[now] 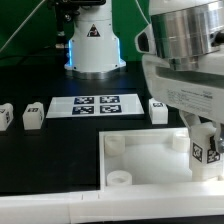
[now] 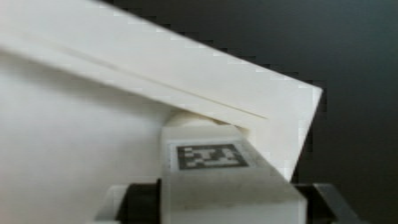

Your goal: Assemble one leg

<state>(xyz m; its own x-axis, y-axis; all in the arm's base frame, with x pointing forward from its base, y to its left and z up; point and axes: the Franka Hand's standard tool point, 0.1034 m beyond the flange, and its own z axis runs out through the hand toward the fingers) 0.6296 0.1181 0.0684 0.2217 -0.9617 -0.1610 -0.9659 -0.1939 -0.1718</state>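
A robot arm's two-finger gripper [image 2: 222,208] has its jaws clenched on a small white plastic oblong leg [image 2: 222,183], with a dark finger [image 2: 132,203] against each side. The leg's black-and-white square tag [image 2: 210,155] faces the wrist camera. Its narrower end pokes out past the jaws, right at the edge of a large white square plastic tray [image 1: 140,150], near a corner. I cannot tell if they touch. Well apart from the jaws, a flat white marker board [image 1: 95,105] lies on the black table [image 1: 40,150].

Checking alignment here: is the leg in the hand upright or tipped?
Upright. The exterior view shows the leg standing vertical in the hand at the white tray's corner. Peg seating: cannot tell.
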